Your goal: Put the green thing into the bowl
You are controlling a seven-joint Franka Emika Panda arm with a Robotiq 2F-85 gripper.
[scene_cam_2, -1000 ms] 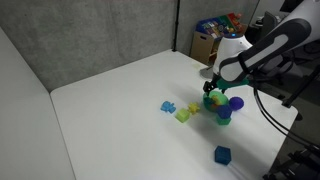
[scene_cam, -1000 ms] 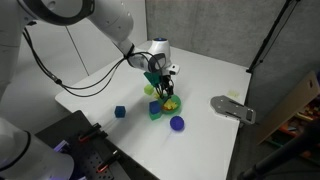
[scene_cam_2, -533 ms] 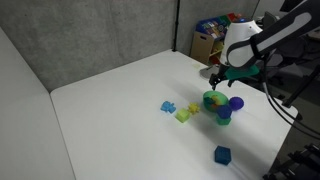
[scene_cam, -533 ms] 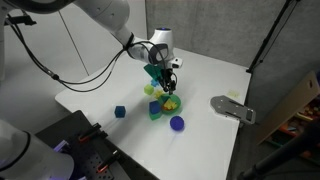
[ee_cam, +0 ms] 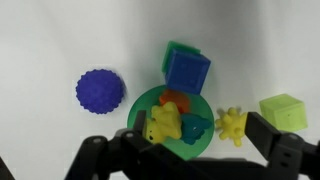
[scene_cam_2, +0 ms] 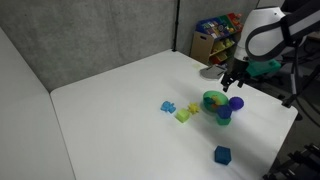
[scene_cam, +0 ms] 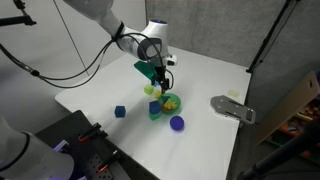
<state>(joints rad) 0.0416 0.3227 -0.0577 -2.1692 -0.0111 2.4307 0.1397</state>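
The lime-green bowl (ee_cam: 150,100) sits on the white table, also seen in both exterior views (scene_cam: 171,103) (scene_cam_2: 213,99). In the wrist view the teal green thing (ee_cam: 193,127) lies inside the bowl, next to a yellow toy (ee_cam: 164,122) and an orange toy (ee_cam: 177,100). My gripper (ee_cam: 196,134) is open and empty, its fingers spread wide, and it hovers above the bowl. It also shows in both exterior views (scene_cam: 161,80) (scene_cam_2: 232,81).
A blue-purple ball (ee_cam: 101,90) (scene_cam: 177,123) lies beside the bowl. A blue block on a green base (ee_cam: 187,70) touches the bowl's near side. A yellow spiky toy (ee_cam: 232,123) and a bright green block (ee_cam: 283,108) are nearby. A dark blue cube (scene_cam: 119,112) (scene_cam_2: 222,154) lies apart.
My gripper has risen from just over the bowl to well above it. The toys in the bowl have not moved.
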